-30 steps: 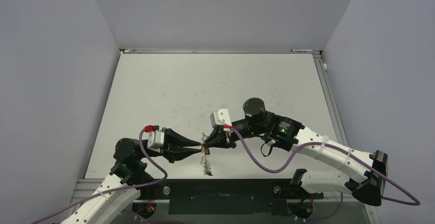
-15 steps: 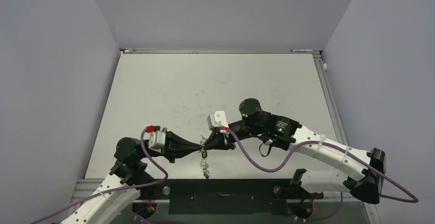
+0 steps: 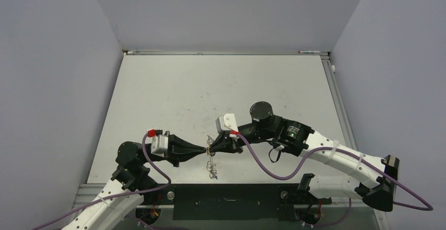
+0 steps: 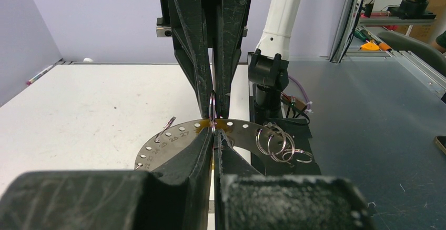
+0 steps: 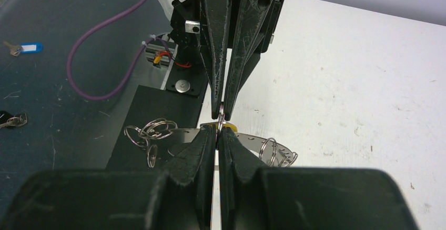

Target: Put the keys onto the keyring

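Left end effector [image 4: 213,136] tighter (on keyring [image 4: 211,103])

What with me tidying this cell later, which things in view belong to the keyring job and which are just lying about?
Job in hand: keyring, pinched by left gripper and right gripper; yellow piece beside it, probably a key head; numbered plate and split rings below, seemingly attached.
Lying about: blue key tag and dark keys off the table; marker at the table edge.
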`<state>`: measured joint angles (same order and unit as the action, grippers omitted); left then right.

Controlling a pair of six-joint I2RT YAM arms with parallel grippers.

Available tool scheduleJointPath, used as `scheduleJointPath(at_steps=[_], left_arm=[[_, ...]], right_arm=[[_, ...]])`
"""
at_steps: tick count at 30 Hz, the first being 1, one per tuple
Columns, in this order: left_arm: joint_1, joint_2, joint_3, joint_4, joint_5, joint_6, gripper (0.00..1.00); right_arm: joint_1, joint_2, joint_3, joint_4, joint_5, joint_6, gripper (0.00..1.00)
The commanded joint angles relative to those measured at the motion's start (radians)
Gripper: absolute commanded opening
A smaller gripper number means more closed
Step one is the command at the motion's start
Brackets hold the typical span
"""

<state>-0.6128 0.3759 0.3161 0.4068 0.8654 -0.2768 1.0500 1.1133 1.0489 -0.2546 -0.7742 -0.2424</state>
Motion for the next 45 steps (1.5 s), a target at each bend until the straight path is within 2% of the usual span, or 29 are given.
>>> scheduleJointPath(at_steps=[1, 4, 9, 11, 13, 20, 28, 38, 45], left_arm=[[-0.001, -0.006, 0.034, -0.019, -0.004, 0.004, 0.00], [-0.001, -0.007, 0.034, -0.018, -0.006, 0.005, 0.01], [0.000, -0.035, 0.031, -0.018, -0.020, 0.010, 0.31], [0.001, -0.052, 0.027, -0.017, -0.031, 0.011, 0.38], [0.002, -0.062, 0.026, -0.014, -0.034, 0.011, 0.40], [0.012, -0.067, 0.028, -0.003, -0.028, 0.005, 0.40], [0.016, -0.075, 0.028, 0.004, -0.029, 0.005, 0.33], [0.021, -0.097, 0.032, -0.013, -0.052, 0.016, 0.29], [0.030, -0.106, 0.039, -0.034, -0.071, 0.022, 0.18]], right_arm=[[0.005, -0.035, 0.016, 0.091, -0.023, -0.002, 0.05], [0.005, -0.032, 0.017, 0.087, -0.023, -0.005, 0.05], [0.004, -0.030, 0.015, 0.091, -0.026, -0.004, 0.05], [0.004, -0.030, 0.011, 0.102, -0.028, 0.003, 0.05], [0.004, -0.032, 0.003, 0.131, -0.038, 0.018, 0.05], [0.008, -0.025, -0.040, 0.299, -0.070, 0.087, 0.05], [0.017, 0.016, -0.033, 0.374, -0.115, 0.119, 0.05], [0.057, 0.055, -0.017, 0.357, -0.103, 0.106, 0.05], [0.058, 0.048, -0.008, 0.304, -0.088, 0.082, 0.05]])
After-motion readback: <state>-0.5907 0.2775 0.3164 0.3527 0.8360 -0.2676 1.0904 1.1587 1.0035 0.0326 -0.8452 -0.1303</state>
